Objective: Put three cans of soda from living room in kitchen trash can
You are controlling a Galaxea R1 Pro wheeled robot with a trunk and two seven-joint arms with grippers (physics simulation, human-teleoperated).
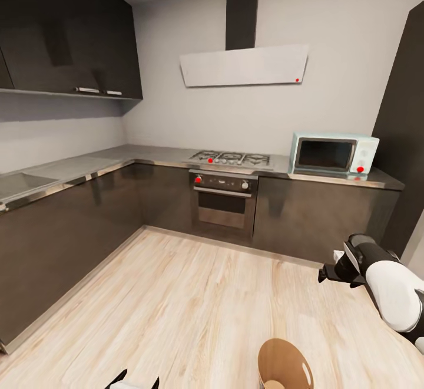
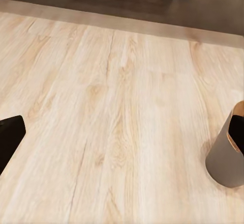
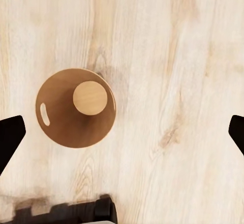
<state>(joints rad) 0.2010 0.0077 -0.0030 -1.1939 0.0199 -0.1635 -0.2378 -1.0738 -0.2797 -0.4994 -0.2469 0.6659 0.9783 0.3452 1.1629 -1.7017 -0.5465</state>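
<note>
The round grey, wood-lined tash can (image 3: 75, 108) is seen directly beneath the released, empty right end effector (image 3: 122, 135); centring over its mouth is advised before any drop

Pale grey tash can (image 2: 226, 165), brown inside; light-blue microwave (image 1: 333, 154).

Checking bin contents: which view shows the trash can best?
Right wrist view: it looks straight down into the trash can, showing its whole rim and brown inside, which looks empty of cans. Head view catches only its top at the lower edge; left wrist view shows a slice of its grey side.
</note>
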